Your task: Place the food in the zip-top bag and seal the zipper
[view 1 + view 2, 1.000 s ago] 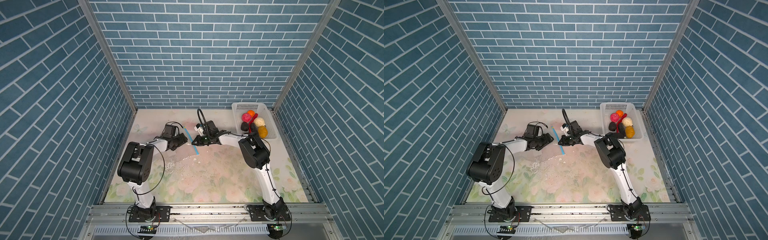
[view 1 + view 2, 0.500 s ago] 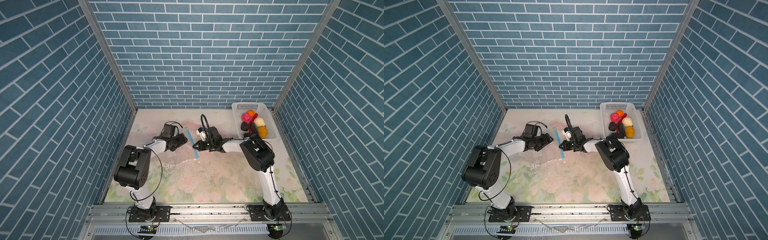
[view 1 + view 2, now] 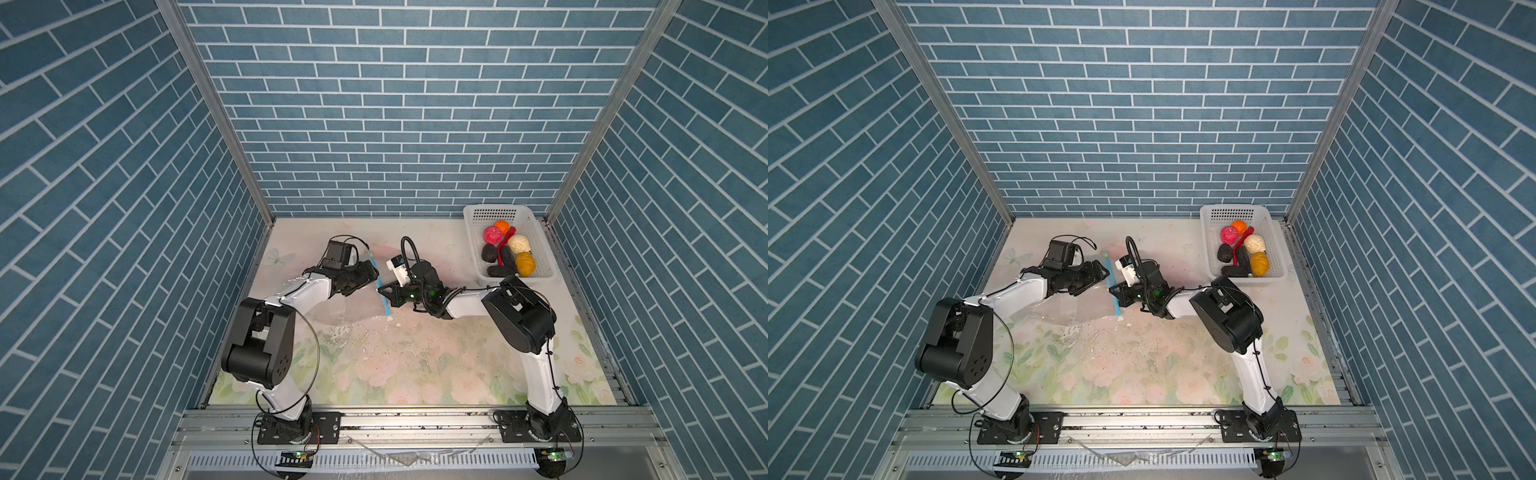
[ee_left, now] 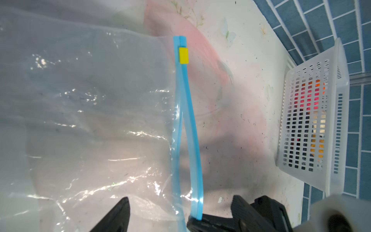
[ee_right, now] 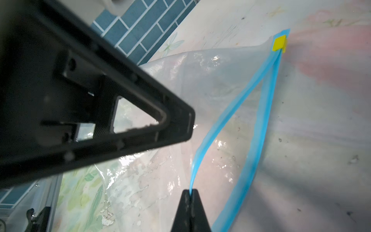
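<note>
The right pincer point(image 5: 189, 193) is clamped on one lip of the zipper point(image 5: 216, 128), holding the zip-top bag point(image 4: 90, 110) mouth agape above the surface point(image 3: 415, 365); the left pincer point(image 3: 369, 272) stands wide beside it. The food point(image 3: 505, 249) sits in the basket point(image 3: 471, 237)

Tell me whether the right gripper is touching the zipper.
Touching. The right wrist view shows the right gripper pinched shut on one lip of the zipper.

right pincer point(image 5: 189, 193) | shifted left | zipper point(image 4: 195, 156) drawn out longer
</note>
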Action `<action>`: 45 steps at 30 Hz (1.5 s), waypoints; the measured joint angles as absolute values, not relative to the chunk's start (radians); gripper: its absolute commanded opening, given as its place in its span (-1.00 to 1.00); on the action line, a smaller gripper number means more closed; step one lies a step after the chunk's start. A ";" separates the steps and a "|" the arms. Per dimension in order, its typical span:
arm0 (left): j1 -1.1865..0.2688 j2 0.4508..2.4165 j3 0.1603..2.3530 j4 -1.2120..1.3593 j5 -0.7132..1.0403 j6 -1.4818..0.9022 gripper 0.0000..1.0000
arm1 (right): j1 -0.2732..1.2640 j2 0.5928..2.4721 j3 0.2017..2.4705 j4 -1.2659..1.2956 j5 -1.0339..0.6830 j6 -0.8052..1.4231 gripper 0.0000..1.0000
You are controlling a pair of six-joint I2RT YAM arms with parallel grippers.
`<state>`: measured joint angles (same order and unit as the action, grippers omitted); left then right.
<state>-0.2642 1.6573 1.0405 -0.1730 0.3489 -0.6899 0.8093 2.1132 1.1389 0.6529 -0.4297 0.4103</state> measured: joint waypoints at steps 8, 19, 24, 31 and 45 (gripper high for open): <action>-0.267 1.655 1.070 -0.224 0.358 -0.654 0.63 | 0.858 2.113 1.029 0.911 -0.356 0.299 -1.00; -0.270 1.655 1.127 -0.345 0.338 -0.585 0.63 | 0.879 2.113 1.029 0.974 -0.320 0.128 -1.00; -0.296 1.655 1.160 -0.393 0.295 -0.543 0.61 | 0.885 2.113 1.026 0.988 -0.327 0.056 -1.00; -0.371 1.651 1.167 -0.432 0.178 -0.481 0.31 | 0.887 2.125 0.994 1.073 -0.377 0.000 -1.00; -0.402 1.651 1.171 -0.465 0.060 -0.435 -0.26 | 0.888 2.134 0.994 1.093 -0.389 -0.009 -1.00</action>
